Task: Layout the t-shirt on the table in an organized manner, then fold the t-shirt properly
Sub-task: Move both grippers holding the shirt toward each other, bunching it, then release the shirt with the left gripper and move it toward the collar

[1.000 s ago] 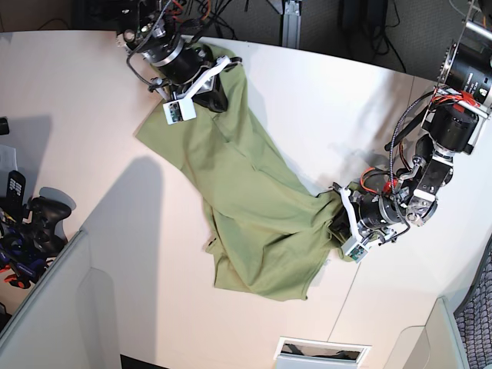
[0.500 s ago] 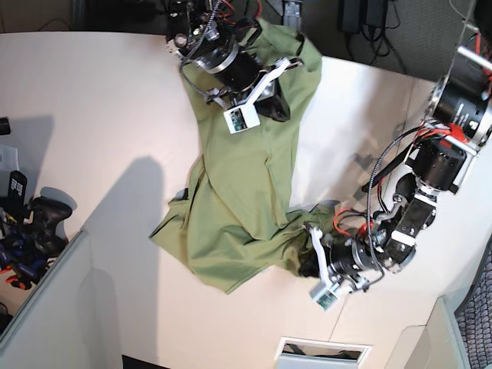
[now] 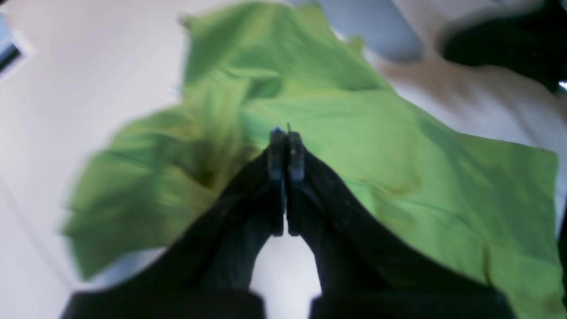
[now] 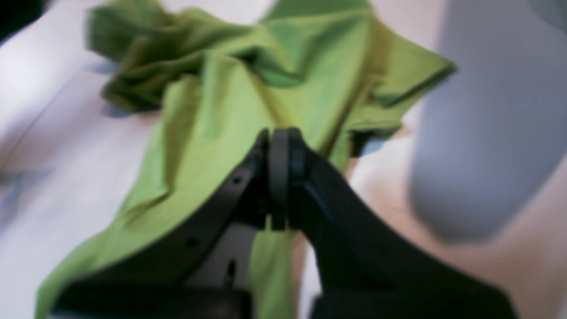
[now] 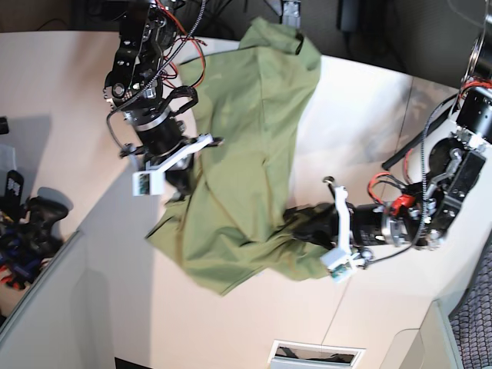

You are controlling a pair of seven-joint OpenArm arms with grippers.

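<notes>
Both end effectors, left (image 5: 311,231) and right (image 5: 184,173), are shut and empty above the shirt (image 5: 246,161), which lies bunched on the bench (image 5: 61,92), so the spreading step likely needs them to grip it next.

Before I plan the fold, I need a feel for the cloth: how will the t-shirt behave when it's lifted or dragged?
Probably very floppy: the t-shirt drapes in deep folds and bunches on the table. It seems light, since the cloth looks thin. It should slide on the smooth table, though it will likely wrinkle.
</notes>
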